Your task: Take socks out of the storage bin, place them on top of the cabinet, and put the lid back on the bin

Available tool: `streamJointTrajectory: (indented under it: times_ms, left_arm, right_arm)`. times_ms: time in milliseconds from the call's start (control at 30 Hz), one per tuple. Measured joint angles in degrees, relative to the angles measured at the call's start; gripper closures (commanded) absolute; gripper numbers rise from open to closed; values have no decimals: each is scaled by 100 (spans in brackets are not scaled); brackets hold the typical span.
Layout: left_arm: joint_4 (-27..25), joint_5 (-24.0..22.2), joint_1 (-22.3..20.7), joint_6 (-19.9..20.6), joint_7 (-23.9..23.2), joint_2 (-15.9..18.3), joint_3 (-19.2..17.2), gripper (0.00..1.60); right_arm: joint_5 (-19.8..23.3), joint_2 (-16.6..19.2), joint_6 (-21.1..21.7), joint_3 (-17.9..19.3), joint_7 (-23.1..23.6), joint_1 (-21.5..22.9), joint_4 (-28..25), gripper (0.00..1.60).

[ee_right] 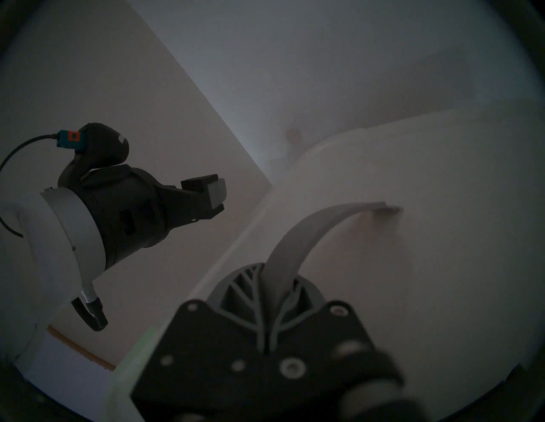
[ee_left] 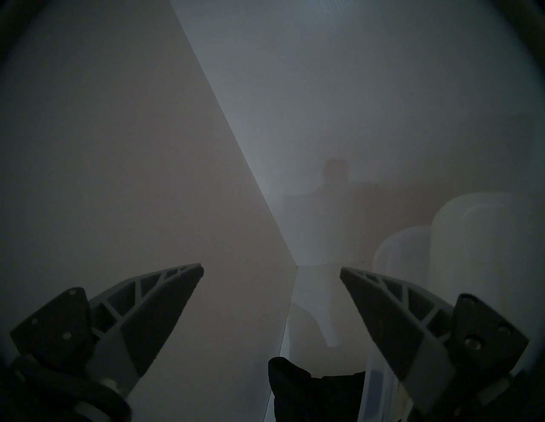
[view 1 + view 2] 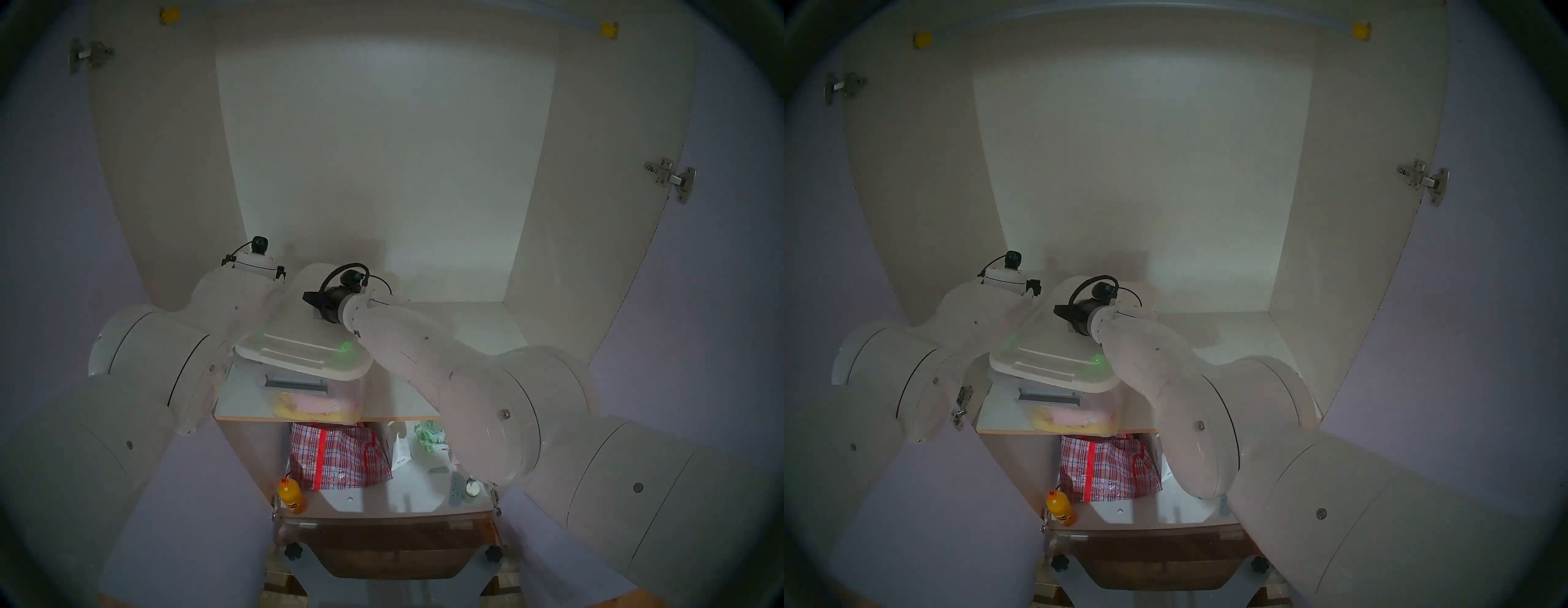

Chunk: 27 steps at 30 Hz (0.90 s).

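Overhead, right tool point(image 1: 275, 283) pinched on the lid point(image 3: 297, 352)'s grey handle point(image 1: 309, 232) above the storage bin point(image 3: 339, 399), left tool point(image 2: 271, 272) spread

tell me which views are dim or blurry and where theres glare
Both wrist views are very dim; the right wrist view blurs its right gripper shut on the lid's handle. The head views are brighter, with green glow spots on the lid and dark fisheye rims.
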Motion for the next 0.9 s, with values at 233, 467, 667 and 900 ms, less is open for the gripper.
streamJointTrajectory:
  times_ms: [233,467,667,900]
  left_arm:
    - [0,0,0,0,1,-1,0,0]
    - [1,0,0,0,1,-1,0,0]
    - [1,0,0,0,1,0,0,0]
    - [3,0,0,1,1,-1,-2,0]
  right_arm:
    - [-197,-53,11,-323,225,24,11,160]
    - [-397,-57,14,-650,406,60,40,160]
    - [-499,-5,12,-742,482,47,89,160]
    - [-499,20,34,-706,499,61,115,160]
